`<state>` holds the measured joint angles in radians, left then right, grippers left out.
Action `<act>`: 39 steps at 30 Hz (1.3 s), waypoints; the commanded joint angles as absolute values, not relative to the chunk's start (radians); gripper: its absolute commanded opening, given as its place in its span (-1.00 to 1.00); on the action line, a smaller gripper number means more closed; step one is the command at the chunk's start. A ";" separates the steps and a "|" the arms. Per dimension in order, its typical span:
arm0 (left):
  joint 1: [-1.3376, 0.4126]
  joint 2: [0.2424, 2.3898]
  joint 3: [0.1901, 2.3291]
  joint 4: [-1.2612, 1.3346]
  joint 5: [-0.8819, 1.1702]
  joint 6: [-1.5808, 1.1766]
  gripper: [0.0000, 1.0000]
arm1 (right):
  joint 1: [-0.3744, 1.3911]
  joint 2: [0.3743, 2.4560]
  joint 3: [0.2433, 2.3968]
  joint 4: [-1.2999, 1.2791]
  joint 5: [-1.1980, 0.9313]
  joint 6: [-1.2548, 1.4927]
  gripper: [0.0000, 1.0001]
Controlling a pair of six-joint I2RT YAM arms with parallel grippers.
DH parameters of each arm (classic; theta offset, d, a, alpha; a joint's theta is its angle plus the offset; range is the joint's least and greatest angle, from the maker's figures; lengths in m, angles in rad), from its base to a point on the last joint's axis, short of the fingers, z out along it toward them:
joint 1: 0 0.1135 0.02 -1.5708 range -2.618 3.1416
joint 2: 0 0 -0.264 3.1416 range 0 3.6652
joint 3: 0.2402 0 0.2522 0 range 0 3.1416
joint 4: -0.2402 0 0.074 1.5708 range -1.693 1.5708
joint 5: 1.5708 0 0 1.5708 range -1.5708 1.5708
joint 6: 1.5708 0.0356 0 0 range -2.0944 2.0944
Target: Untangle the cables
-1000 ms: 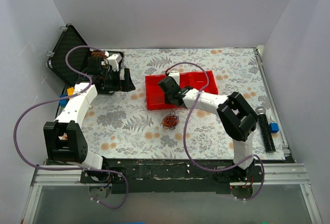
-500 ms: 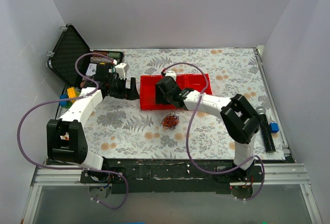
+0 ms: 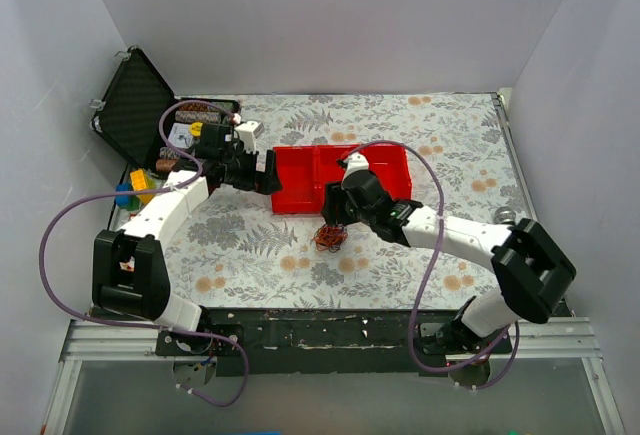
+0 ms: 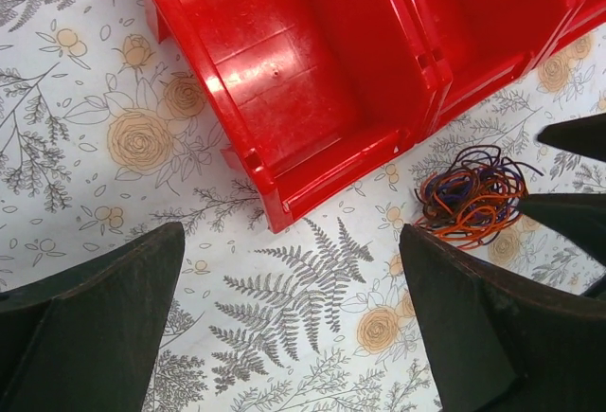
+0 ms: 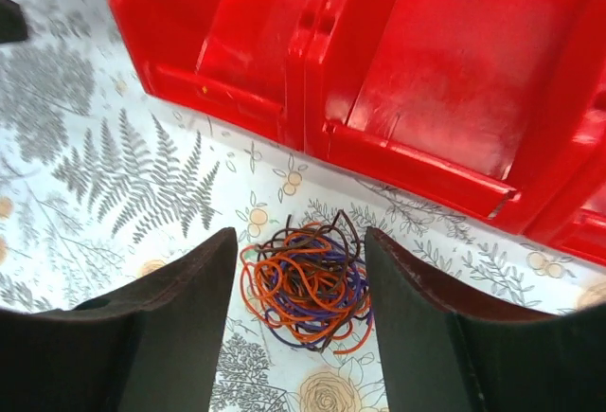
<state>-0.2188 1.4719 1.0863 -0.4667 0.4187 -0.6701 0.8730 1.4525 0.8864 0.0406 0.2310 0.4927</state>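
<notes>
Zero strands separated: clump of thin orange, brown, purple wires [image 3: 330,236] lying tangled on floral tablecloth [image 3: 250,247], just beside red plastic bin [image 3: 296,203]. I am poising right gripper [image 5: 301,246] part-open around clump; left gripper [image 4: 292,241] wide-open, apart. All untangling remaining.

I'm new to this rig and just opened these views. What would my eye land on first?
The bright red tray in the middle of the floral table stands out most. Just in front of it lies a small clump of orange, purple and dark cables, with the open right gripper poised over it. The left gripper, also open, hangs by the tray's left end.
</notes>
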 commanded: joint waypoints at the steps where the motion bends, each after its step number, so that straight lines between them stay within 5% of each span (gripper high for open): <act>1: -0.251 1.417 1.114 -0.502 0.416 -0.667 0.96 | 0.879 1.555 0.914 0.035 0.164 0.456 0.22; 11: -0.330 1.350 1.207 -0.644 0.261 -0.540 0.96 | 0.885 1.525 0.884 -0.041 -0.084 0.370 -0.40; 15: -0.414 1.284 1.174 -0.686 0.252 -0.445 0.96 | 0.891 1.398 0.778 -0.064 -0.138 0.357 -0.47; 20: -0.532 1.262 1.132 -0.707 0.339 -0.411 0.96 | 0.893 1.295 0.698 -0.037 -0.117 0.354 -0.36; 28: -0.689 1.330 1.101 -0.663 0.368 -0.374 0.96 | 0.890 1.197 0.700 -0.100 -0.005 0.368 0.27; 34: -0.696 1.391 1.082 -0.563 0.420 -0.414 0.96 | 0.879 1.045 0.605 -0.127 0.144 0.439 0.27; 39: -0.696 1.459 1.062 -0.471 0.452 -0.449 0.61 | 0.841 0.991 0.517 -0.084 0.130 0.472 0.24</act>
<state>-0.6933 1.4227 1.0721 -0.5697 0.3992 -0.4282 0.8703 1.0077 0.5640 -0.1059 0.0959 0.4286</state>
